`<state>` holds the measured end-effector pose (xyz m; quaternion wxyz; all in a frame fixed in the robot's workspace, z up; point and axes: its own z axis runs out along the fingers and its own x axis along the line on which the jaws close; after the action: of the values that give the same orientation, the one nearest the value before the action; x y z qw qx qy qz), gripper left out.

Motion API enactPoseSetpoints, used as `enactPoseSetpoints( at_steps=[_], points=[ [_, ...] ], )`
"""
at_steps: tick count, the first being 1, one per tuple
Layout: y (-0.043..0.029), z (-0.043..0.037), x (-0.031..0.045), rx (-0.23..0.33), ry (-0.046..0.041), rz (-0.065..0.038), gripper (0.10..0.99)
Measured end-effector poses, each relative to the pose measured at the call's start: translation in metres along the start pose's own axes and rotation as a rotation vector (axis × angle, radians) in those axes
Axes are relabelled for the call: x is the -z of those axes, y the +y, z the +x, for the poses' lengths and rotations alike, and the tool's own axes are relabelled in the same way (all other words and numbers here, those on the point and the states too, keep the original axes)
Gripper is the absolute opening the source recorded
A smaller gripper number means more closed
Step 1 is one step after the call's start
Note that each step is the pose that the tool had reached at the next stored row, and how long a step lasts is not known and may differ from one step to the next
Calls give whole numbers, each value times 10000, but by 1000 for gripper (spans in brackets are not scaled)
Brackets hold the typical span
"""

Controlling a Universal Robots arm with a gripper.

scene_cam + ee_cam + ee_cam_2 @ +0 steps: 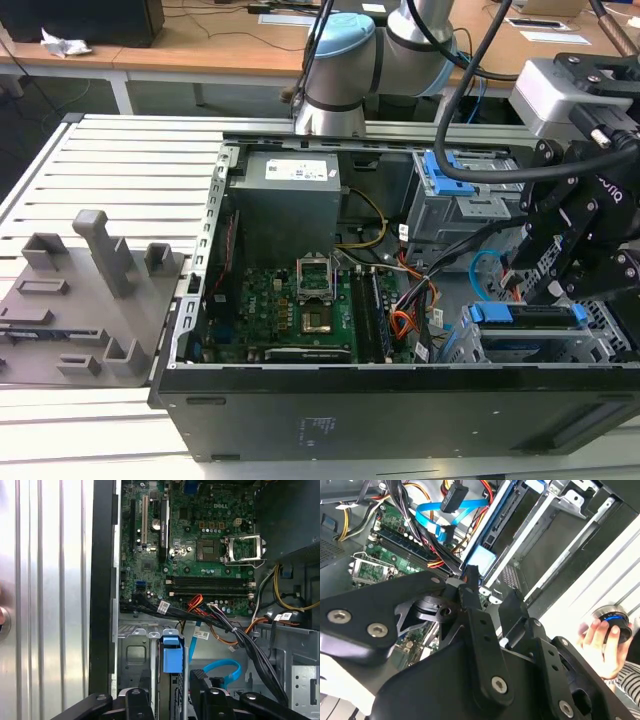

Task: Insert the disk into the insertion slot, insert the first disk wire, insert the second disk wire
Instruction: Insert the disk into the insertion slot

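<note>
While my hand (pixel 556 282) hangs open at the exterior view's lower right, the disk (pixel 525 316) sits in the insertion slot (pixel 520 348). A blue cable (pixel 220 664) loops nearby.

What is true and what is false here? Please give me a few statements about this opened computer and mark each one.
1. The computer case lies open, with its green circuit board showing. True.
2. The tool hangs over the grey tray at the exterior view's left. False: it is at the exterior view's right, close over the disk.
3. The disk lies outside the case. False: it sits at the insertion slot, inside the case.
4. In the second wrist view, a person's hand rests on a round knob. True.
</note>
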<state>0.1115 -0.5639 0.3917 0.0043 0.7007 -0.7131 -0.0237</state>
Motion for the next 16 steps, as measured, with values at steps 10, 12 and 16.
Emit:
enactPoseSetpoints(
  at_steps=[10,12,16],
  points=[
    [0,0,-3,0,-1,0,106],
    [0,0,-4,1,-1,0,106],
    [0,0,-5,0,-1,1,106]
  ],
)
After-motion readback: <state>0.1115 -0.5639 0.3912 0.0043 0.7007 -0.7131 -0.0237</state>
